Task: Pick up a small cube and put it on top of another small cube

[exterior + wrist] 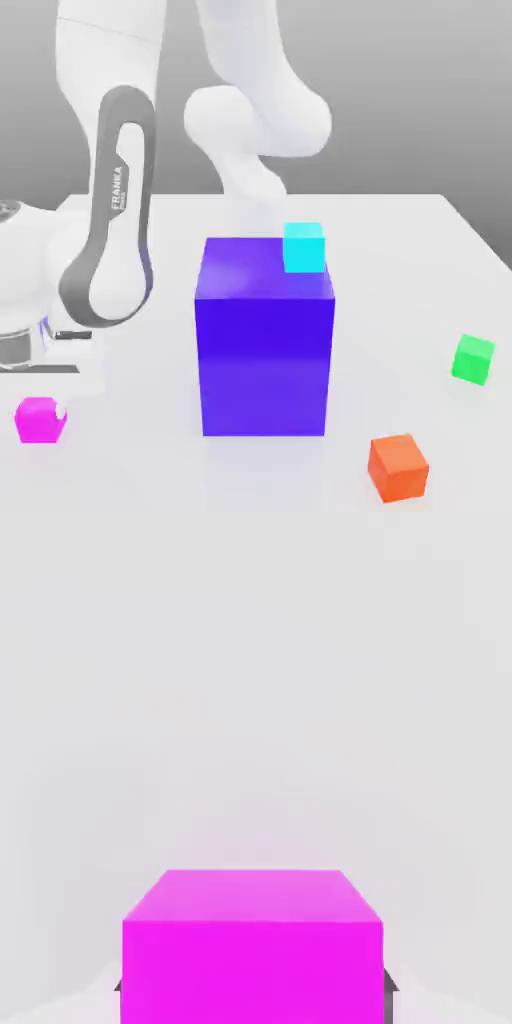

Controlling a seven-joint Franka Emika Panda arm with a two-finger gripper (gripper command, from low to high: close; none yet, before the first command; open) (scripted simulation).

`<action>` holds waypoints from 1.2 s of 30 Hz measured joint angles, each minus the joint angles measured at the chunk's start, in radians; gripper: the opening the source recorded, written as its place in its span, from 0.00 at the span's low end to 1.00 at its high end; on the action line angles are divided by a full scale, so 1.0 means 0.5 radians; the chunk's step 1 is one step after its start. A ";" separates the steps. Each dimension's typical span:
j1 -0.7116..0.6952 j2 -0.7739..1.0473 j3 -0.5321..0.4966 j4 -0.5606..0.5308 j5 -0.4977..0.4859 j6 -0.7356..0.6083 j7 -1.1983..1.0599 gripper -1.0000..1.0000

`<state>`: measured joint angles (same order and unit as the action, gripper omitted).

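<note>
Exterior view overlooks table [400, 260]; hand view hugs small cube [252, 947].

Magenta cube [40, 419], green cube [473, 358], orange cube [398, 466], cyan cube [304, 247], blue-purple block [265, 350], white table [420, 260], white-and-grey arm [115, 220].

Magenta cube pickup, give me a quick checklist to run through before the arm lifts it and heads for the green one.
1. Fingers closed on the magenta cube: ok, dark finger pads sit against its two sides in the hand view.
2. Magenta cube off the table: not ok, it seems to rest on the surface still.
3. Green cube top free for stacking: ok, nothing lies on it.
4. Straight path to the green cube: not ok, the big blue block with the cyan cube on top stands between; lift high or go around.
5. Orange cube apart from the green cube: ok.
</note>
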<state>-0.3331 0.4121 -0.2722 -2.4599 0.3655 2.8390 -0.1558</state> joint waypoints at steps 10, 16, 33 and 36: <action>0.456 -0.404 0.065 -0.022 -0.321 -0.225 0.306 0.00; 0.793 -0.519 0.339 -0.086 -0.400 -0.252 0.481 0.00; 2.490 -0.738 0.814 -0.403 -0.745 -0.261 1.189 0.00; 2.400 -0.513 0.702 -0.393 -0.805 -0.056 1.238 0.00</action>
<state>0.8671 0.1553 0.0787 -2.6563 -0.0370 2.8112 0.4631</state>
